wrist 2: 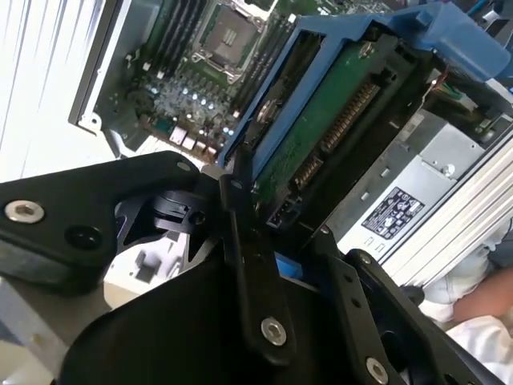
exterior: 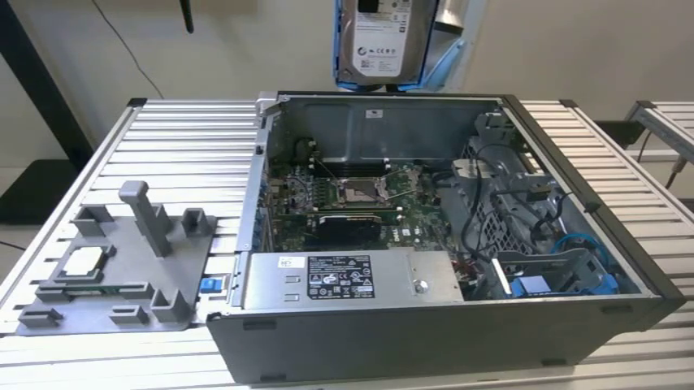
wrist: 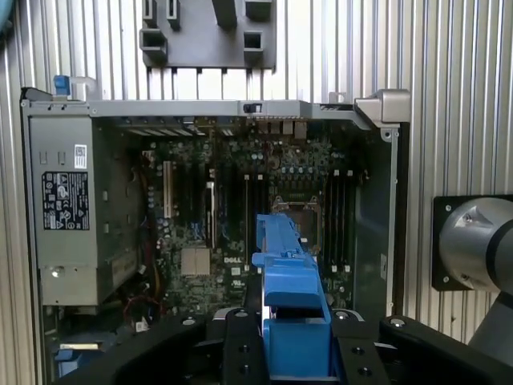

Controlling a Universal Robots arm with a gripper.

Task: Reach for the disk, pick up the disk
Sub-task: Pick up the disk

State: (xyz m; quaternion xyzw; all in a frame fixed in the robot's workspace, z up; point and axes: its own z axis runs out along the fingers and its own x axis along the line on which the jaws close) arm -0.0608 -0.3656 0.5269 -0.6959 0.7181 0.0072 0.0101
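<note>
The disk [exterior: 382,41], a silver hard drive with a white label in a bright blue bracket, hangs upright in the air above the back wall of the open computer case [exterior: 434,341]. In both wrist views my gripper [wrist: 296,325] is shut on it, one black finger on each side of the blue bracket [wrist: 290,273]. The second wrist view shows the disk's green circuit-board side [wrist 2: 321,136] rising from the gripper [wrist 2: 280,233], well above the motherboard [wrist 2: 192,80].
The case lies open on a slatted metal table [exterior: 184,130], with a grey power supply box [exterior: 347,280] at its front. A grey fixture [exterior: 119,268] holding a small square chip sits at the exterior view's left. A person's hand [wrist 2: 481,305] is beside the case.
</note>
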